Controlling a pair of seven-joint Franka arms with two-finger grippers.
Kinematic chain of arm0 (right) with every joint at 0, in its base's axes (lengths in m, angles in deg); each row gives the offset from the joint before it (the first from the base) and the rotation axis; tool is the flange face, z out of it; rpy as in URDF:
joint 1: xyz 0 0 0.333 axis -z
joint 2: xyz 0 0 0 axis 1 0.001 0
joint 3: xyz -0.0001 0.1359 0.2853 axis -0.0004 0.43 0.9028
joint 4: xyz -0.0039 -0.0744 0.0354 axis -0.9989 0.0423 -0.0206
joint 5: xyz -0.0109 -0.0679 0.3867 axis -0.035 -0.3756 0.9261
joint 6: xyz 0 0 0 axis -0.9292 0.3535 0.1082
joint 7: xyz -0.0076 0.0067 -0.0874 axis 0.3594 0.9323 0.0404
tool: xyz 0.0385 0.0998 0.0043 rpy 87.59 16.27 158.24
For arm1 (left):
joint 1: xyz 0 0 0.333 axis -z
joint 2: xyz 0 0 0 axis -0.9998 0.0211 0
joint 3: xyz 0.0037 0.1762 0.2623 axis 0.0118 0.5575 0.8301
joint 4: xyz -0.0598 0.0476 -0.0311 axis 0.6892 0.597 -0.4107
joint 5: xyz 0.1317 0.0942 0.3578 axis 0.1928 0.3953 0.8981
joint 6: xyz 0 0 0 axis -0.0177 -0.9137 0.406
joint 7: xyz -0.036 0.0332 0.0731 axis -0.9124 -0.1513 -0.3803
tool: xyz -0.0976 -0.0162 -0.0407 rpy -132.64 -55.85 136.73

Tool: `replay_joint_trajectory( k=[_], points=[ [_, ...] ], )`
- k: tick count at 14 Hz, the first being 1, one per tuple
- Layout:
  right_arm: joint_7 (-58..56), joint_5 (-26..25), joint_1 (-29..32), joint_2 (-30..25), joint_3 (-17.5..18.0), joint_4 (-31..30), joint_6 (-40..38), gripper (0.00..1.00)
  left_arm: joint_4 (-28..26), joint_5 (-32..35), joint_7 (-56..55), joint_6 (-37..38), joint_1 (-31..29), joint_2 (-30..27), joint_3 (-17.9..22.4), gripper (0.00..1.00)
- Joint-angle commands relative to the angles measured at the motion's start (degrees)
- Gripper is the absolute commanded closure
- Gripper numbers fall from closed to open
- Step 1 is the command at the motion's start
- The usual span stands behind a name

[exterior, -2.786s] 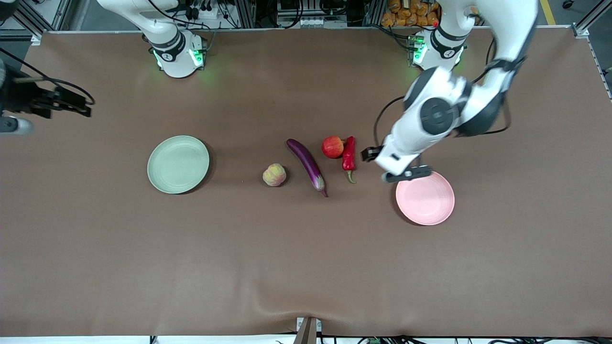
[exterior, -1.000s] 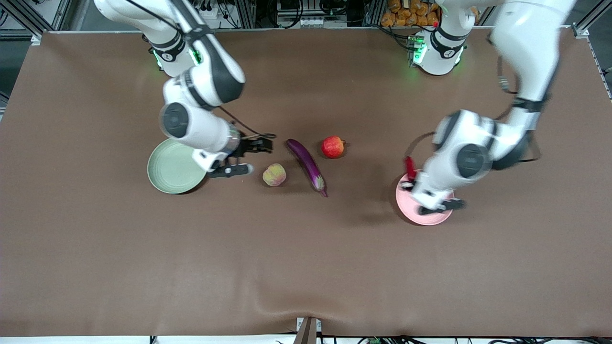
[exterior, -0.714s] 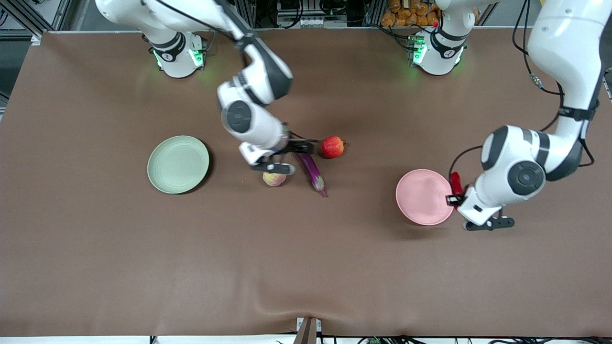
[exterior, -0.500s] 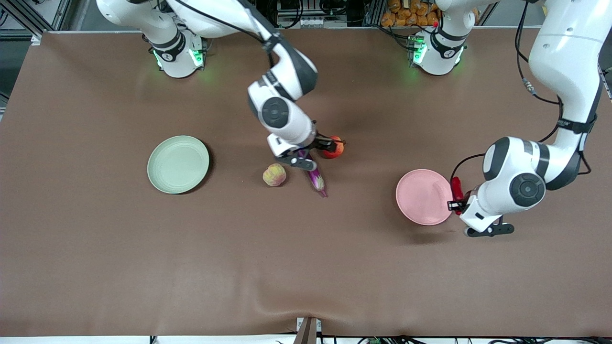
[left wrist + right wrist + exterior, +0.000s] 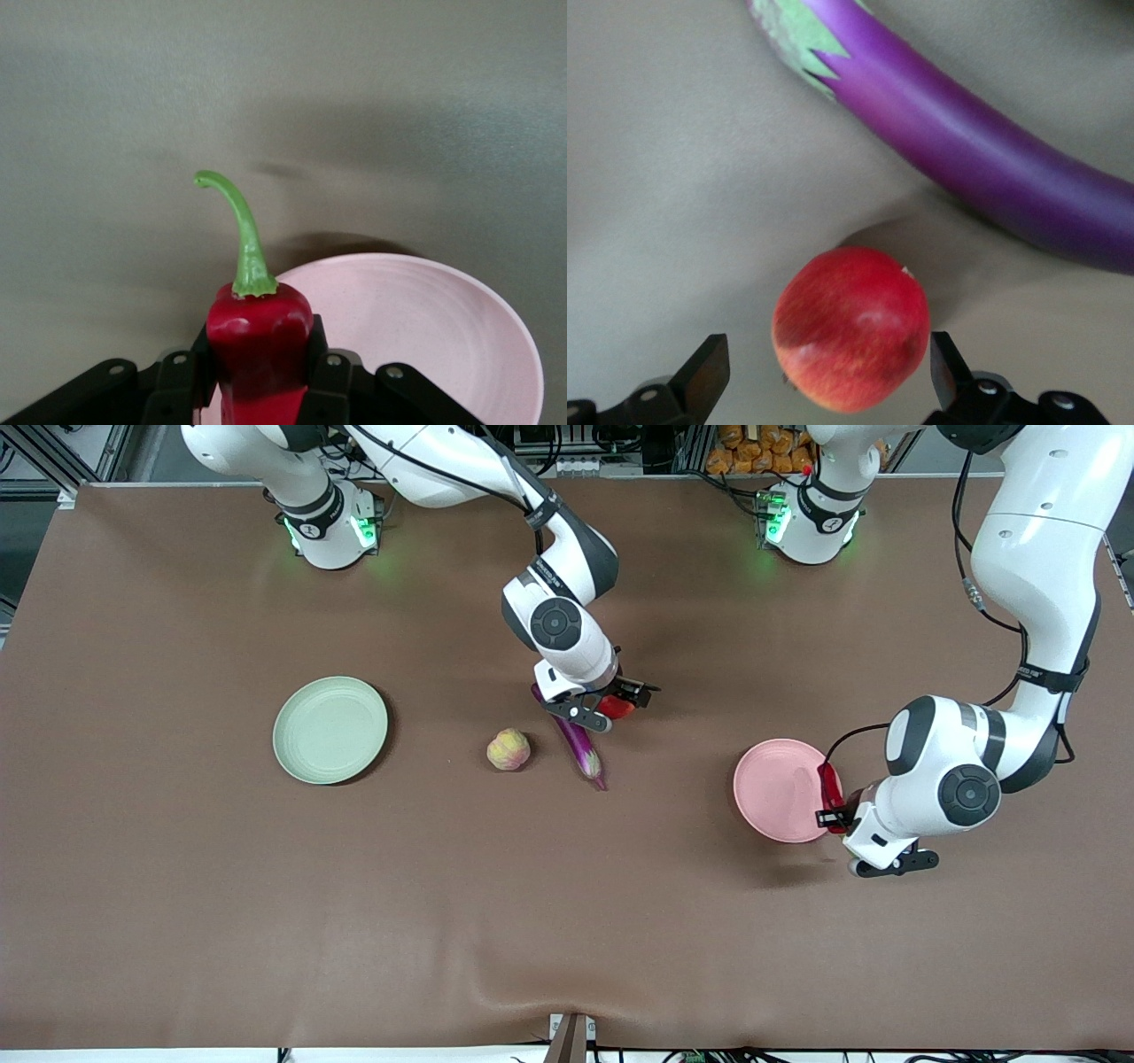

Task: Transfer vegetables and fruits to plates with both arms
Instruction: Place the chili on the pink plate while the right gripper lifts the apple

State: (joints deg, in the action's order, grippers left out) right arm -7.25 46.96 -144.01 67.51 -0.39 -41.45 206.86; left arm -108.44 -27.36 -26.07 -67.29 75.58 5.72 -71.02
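My left gripper (image 5: 833, 808) is shut on the red chili pepper (image 5: 831, 786), which hangs over the rim of the pink plate (image 5: 780, 790) at the left arm's end. In the left wrist view the chili (image 5: 261, 332) sits between the fingers, green stem pointing away, with the pink plate (image 5: 425, 328) below. My right gripper (image 5: 609, 703) is open and low around the red apple (image 5: 617, 708). In the right wrist view its fingers flank the apple (image 5: 852, 328) without touching it. The purple eggplant (image 5: 580, 751) lies beside the apple. The peach (image 5: 508, 749) and green plate (image 5: 330, 730) lie toward the right arm's end.
The eggplant (image 5: 974, 150) lies close to the apple, just past the right gripper's (image 5: 828, 365) fingertips. The brown table cloth has a wrinkle near the front edge (image 5: 532, 974).
My right arm swung from beside the green plate across the peach and eggplant to the apple. My left arm carried the chili past the pink plate, then back to its rim.
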Motion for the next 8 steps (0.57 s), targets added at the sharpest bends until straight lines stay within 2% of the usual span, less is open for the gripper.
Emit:
replay_joint_trajectory(
  k=[1,2,3,4,5,8],
  points=[
    [1.27,-0.34,-0.6,1.55,-0.46,1.05,0.82,0.0,0.17,-0.58,-2.71,1.18,1.08,0.55,-0.06,1.0],
    [1.27,-0.34,-0.69,1.99,-0.46,1.05,2.22,0.0,-0.1,-0.58,-2.71,1.27,1.08,0.47,-0.06,0.85],
    [1.36,-0.34,-0.86,2.43,-0.46,1.05,3.54,0.0,-0.1,-0.58,-2.71,1.44,1.08,0.38,-0.06,0.62],
    [1.36,-0.26,-1.47,2.78,-0.46,0.96,4.16,0.0,0.07,-0.58,-2.71,2.14,1.08,0.29,-0.06,0.35],
    [1.36,-0.26,-1.65,3.13,-0.46,1.05,4.25,0.0,0.08,-0.58,-2.62,2.41,1.08,0.12,-0.06,0.0],
    [1.27,-0.43,-2.44,3.58,-0.55,0.79,4.34,0.0,0.34,-0.58,-2.71,3.73,1.08,-0.24,-0.4,0.0]
  ],
)
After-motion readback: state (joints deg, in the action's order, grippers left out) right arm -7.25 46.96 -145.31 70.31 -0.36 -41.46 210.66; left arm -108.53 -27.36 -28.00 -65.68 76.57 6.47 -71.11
